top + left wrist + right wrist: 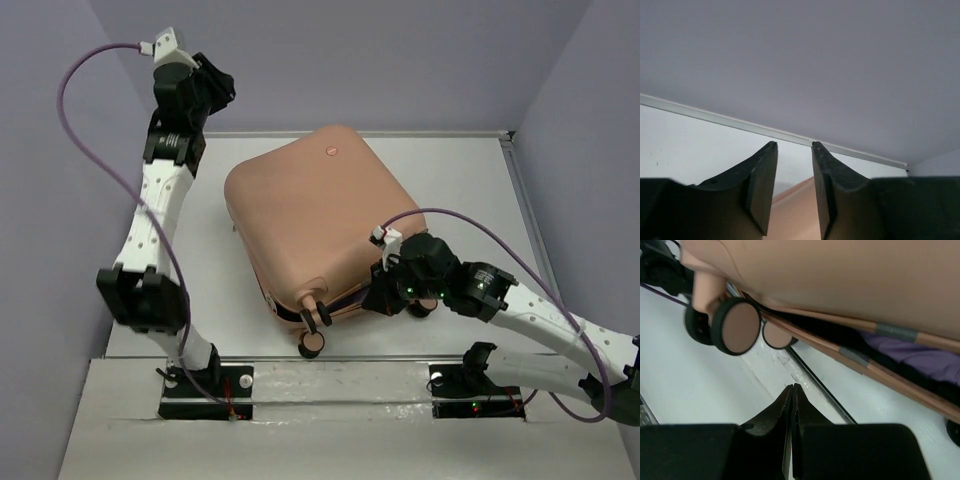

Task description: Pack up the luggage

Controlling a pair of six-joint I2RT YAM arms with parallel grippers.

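The luggage [310, 215], a peach-pink hard-shell suitcase, lies flat in the middle of the table with its lid lowered. Its caster wheels [312, 343] point toward the near edge. In the right wrist view the luggage [840, 275] fills the top, and a narrow gap along its seam shows purple cloth [920, 357] inside. My right gripper [792, 387] is shut and empty, raised above the table just beside the luggage's near right side and its wheels [737, 327]. My left gripper [794, 145] is raised at the back left, open with nothing between its fingers, beyond the luggage [795, 210].
A metal rail [740, 125] runs along the table's back edge under the purple-grey wall. Another rail [525, 200] borders the right side. A dark seam [815, 385] crosses the white tabletop near my right fingertips. Both arm bases [205, 385] sit at the near edge.
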